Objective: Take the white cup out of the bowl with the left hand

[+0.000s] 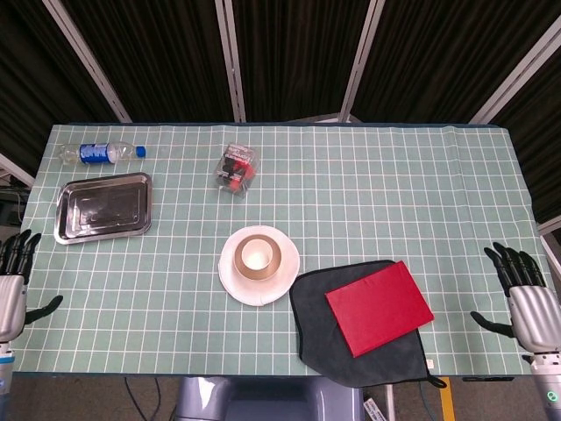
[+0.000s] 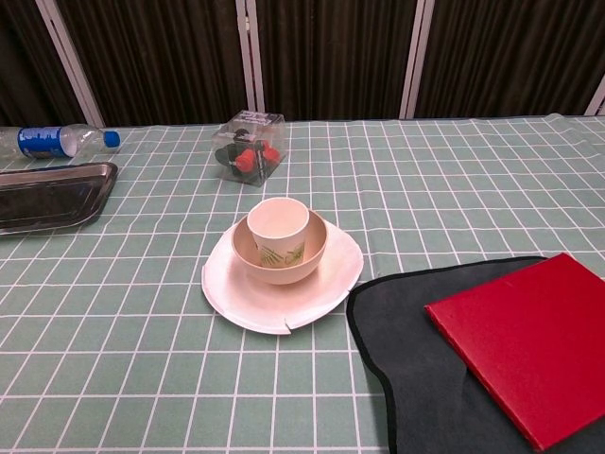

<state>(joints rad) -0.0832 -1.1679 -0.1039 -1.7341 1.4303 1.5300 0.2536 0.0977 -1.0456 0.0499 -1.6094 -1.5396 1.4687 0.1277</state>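
The white cup (image 1: 255, 255) (image 2: 279, 229), printed with a green leaf, stands upright inside a tan bowl (image 1: 270, 263) (image 2: 313, 253). The bowl sits on a white plate (image 1: 282, 282) (image 2: 236, 293) with a chipped front edge, near the table's middle. My left hand (image 1: 12, 285) hangs at the table's left edge, far from the cup, fingers spread and holding nothing. My right hand (image 1: 526, 298) is at the right edge, also spread and empty. Neither hand shows in the chest view.
A steel tray (image 1: 103, 206) (image 2: 47, 194) and a water bottle (image 1: 101, 153) (image 2: 52, 141) lie at the back left. A clear box of red and black pieces (image 1: 237, 167) (image 2: 248, 156) stands behind the plate. A red book (image 1: 379, 306) (image 2: 529, 336) rests on a dark cloth (image 1: 320, 342) (image 2: 416, 378) at front right.
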